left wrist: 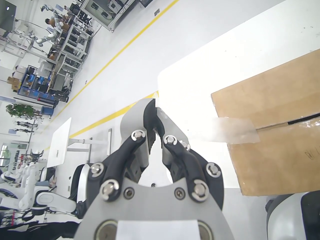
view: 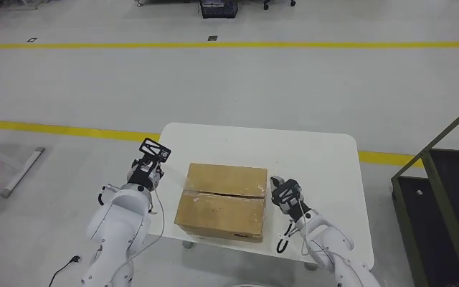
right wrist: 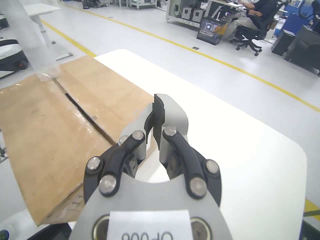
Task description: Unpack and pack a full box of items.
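The box sits on the table between the 2 arms, its seam running from the left gripper, clenched on the peeled tape strip, across to the right gripper, closed and empty.

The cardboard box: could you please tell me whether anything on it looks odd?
Yes: a clear tape strip is peeled off the box seam at one end, pinched in the left gripper; a dark gap shows between the flaps.
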